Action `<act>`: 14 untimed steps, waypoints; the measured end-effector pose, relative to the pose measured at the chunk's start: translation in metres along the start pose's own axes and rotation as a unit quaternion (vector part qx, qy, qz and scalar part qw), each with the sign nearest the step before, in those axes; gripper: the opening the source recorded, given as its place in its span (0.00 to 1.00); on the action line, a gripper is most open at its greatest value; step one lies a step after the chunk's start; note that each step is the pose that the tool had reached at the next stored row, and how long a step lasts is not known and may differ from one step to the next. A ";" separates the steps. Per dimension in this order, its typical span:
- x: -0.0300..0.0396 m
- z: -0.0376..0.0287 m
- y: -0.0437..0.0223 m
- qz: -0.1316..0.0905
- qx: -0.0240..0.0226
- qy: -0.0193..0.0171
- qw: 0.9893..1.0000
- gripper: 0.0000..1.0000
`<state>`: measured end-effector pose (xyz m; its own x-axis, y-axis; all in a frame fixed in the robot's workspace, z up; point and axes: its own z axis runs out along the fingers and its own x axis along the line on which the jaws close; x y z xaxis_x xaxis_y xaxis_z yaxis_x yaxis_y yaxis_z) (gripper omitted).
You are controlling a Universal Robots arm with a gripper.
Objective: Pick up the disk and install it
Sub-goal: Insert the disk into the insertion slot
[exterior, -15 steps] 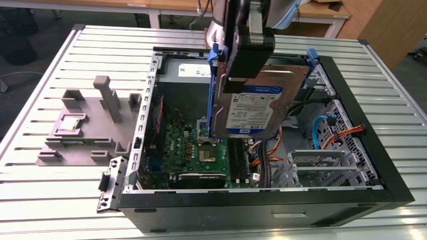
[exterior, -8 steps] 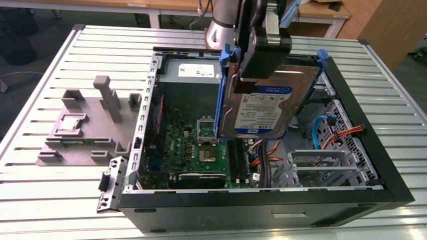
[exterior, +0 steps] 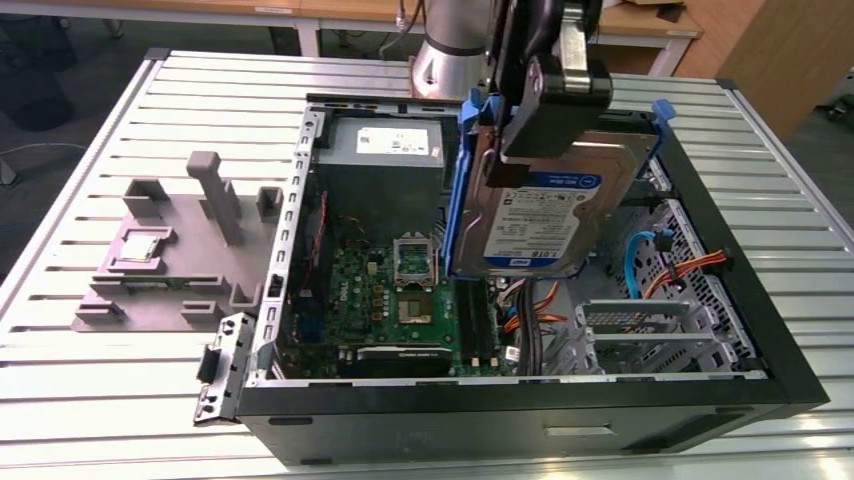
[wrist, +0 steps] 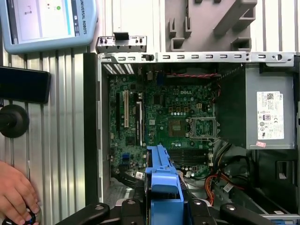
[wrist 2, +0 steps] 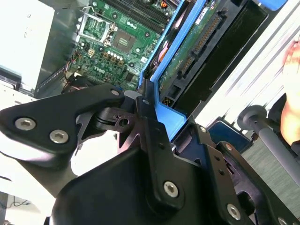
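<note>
Exterior view: the claw (exterior: 523, 165) grips the disk (exterior: 541, 225) upright over the open computer case (exterior: 534, 410), its white-and-blue label facing out. Second wrist view: black fingers (wrist 2: 152, 136) pinch its blue carrier (wrist 2: 165, 115). First wrist view: a white sticker (wrist: 270, 115) on the grey box (wrist: 272, 77).

The disk (exterior: 545, 215) was silver with a white-and-blue label, edged by a blue plastic frame. The motherboard (exterior: 400, 290) was green, the computer case (exterior: 534, 420) black, and the power supply (exterior: 380, 160) grey with a white sticker. Orange cables (exterior: 687, 268) lay at the exterior view's right. The ribbed table (exterior: 107, 400) was pale grey.
</note>
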<state>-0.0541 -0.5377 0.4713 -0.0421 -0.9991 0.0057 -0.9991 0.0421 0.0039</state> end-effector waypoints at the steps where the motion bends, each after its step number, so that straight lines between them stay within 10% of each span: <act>1: 0.0000 0.0000 -0.0012 0.000 0.000 0.000 1.000 0.37; 14: -0.0007 0.0003 -0.0171 0.000 0.000 0.000 1.000 0.37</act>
<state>-0.0370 -0.5377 0.4709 -0.0423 -0.9991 0.0057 -0.9991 0.0423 0.0039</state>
